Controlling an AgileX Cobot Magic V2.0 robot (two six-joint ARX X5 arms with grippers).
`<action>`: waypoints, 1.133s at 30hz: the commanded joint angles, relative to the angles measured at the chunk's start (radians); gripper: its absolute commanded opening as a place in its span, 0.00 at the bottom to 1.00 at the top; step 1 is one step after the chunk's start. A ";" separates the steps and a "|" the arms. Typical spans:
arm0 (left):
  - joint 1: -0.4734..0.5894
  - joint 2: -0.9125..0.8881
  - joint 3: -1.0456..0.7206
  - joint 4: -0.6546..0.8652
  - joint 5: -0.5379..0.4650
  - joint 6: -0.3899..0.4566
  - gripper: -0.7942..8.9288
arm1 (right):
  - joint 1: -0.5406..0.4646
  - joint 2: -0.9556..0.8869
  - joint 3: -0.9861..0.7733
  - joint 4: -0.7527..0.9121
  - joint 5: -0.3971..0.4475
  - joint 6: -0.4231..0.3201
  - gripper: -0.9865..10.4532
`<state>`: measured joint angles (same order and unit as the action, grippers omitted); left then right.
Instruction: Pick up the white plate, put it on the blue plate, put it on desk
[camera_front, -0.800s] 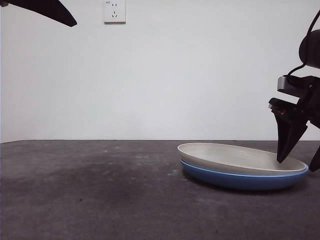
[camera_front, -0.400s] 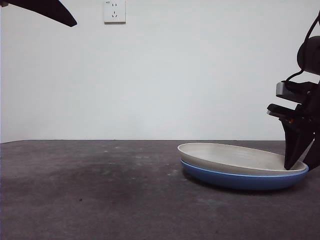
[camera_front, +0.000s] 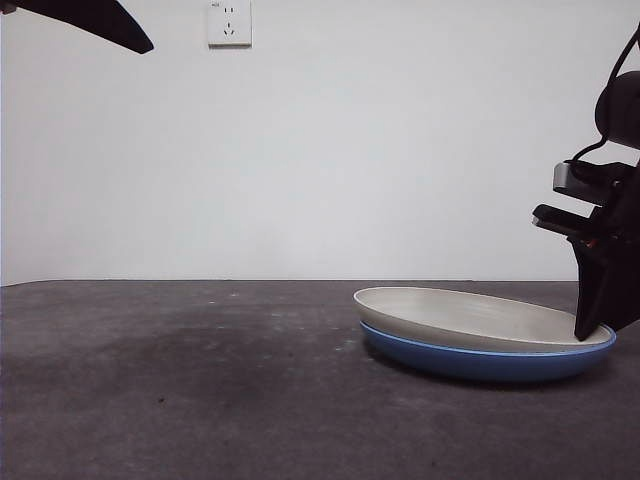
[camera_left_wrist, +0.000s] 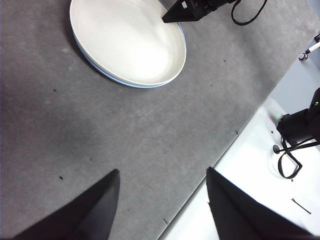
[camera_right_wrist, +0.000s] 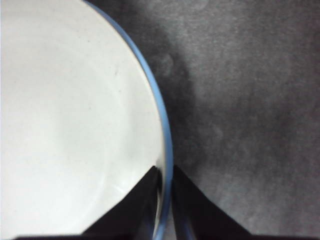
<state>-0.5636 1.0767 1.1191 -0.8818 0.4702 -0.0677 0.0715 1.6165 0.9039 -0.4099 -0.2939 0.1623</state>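
Wide matte cream-white plate (camera_front: 480, 317) sits nested on the glossy blue plate (camera_front: 490, 360), on the dark grey mottled desk (camera_front: 200, 390), toward its right edge in the front view. Right gripper (camera_right_wrist: 164, 181) is low at the stack's rim, jaws narrowed to a thin gap astride the white plate's edge; contact not certain. Left gripper (camera_left_wrist: 162, 187) waits, jaws spread, holding nothing. Stacking looks done. Judged next: pinch the rim firmly, lift it together with the blue plate, set on bare desk.

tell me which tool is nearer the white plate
Right. The right tool straddles the white plate rim, jaws nearly closed on it. The left tool hangs open, high and well off to the side.
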 joint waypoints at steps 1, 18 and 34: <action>-0.007 0.004 0.010 0.006 0.003 0.011 0.37 | 0.003 0.013 0.007 -0.002 0.007 0.009 0.10; -0.007 0.005 0.010 0.007 0.003 0.011 0.37 | 0.020 -0.190 0.012 0.024 -0.076 0.082 0.10; -0.007 0.005 0.010 0.014 0.003 0.011 0.37 | 0.245 -0.168 0.060 0.158 -0.037 0.229 0.10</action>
<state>-0.5636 1.0767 1.1191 -0.8791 0.4702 -0.0677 0.3069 1.4269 0.9413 -0.2703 -0.3290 0.3462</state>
